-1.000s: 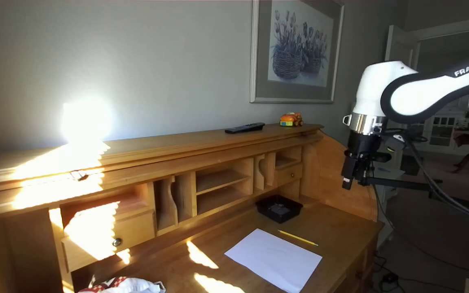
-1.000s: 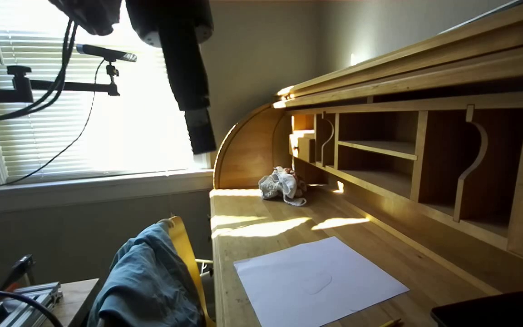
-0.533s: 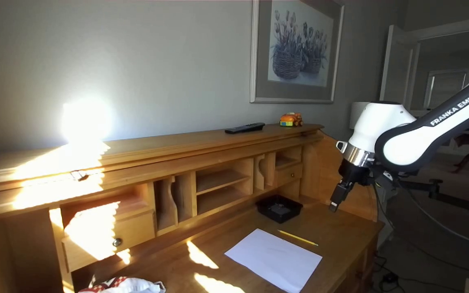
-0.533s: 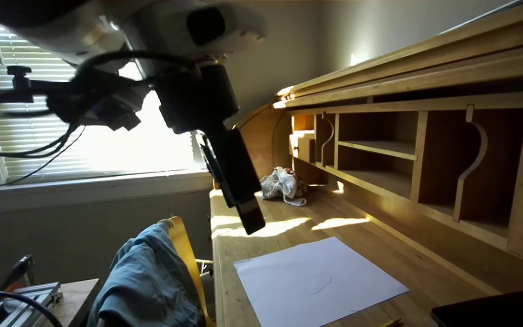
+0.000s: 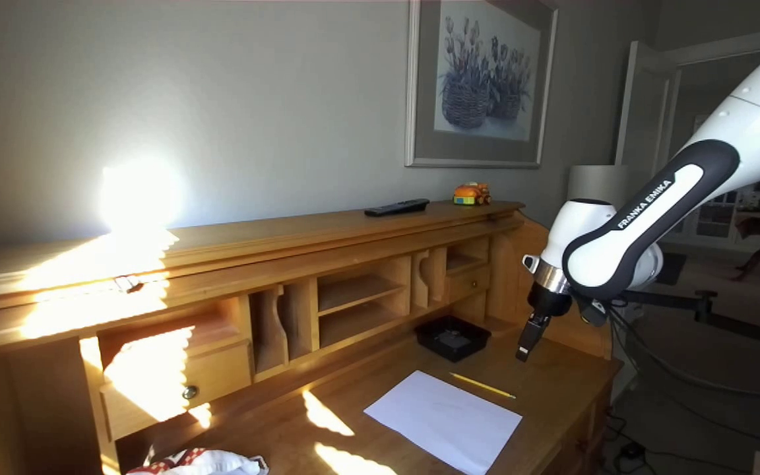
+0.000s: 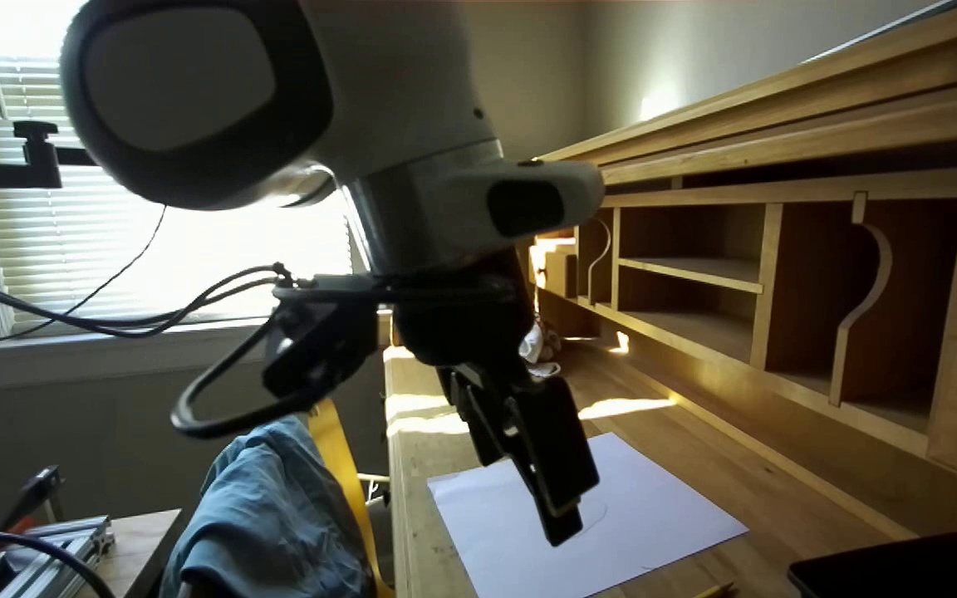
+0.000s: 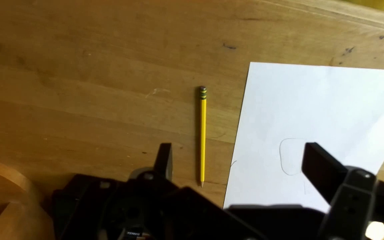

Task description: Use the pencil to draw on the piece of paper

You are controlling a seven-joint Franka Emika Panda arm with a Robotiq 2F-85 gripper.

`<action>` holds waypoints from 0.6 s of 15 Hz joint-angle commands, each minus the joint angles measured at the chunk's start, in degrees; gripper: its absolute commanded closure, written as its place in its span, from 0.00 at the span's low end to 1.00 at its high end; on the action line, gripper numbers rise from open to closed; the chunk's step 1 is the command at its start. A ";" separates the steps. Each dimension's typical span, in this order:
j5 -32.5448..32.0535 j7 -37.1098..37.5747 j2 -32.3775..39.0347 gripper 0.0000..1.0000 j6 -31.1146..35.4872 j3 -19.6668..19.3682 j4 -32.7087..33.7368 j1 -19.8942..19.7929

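The yellow pencil lies flat on the desk beside the paper's edge; it also shows in both exterior views. The white paper lies flat on the desk and bears a thin curved pencil line and a few short marks. My gripper is open and empty above the desk. In the wrist view the pencil shows between its fingers, nearer the left one, and the right finger overlaps the paper. In an exterior view the gripper hangs tilted, above and beyond the pencil's eraser end.
A black tray stands on the desk near the pencil's tip. Desk cubbyholes rise along the back. A crumpled cloth lies at the far end. A chair with a blue cloth stands at the desk's front edge.
The arm has come down and swung in over the desk, bringing the gripper from high up to low near the pencil. The pencil and paper have not moved.
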 commanded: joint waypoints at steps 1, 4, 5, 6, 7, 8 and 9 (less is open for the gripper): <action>4.73 -4.97 7.83 0.00 0.70 0.74 6.16 -1.07; 5.25 -3.95 12.08 0.00 2.26 2.59 9.05 -3.26; 5.90 -3.67 13.49 0.00 3.54 3.38 9.78 -3.94; 6.91 -3.57 14.55 0.00 5.03 4.38 10.23 -4.75; 7.67 -3.35 15.64 0.00 6.74 5.46 10.63 -5.62; 9.59 -3.86 16.97 0.00 9.09 4.77 10.97 -4.62; 9.50 -3.10 18.57 0.00 13.58 5.04 10.85 -4.80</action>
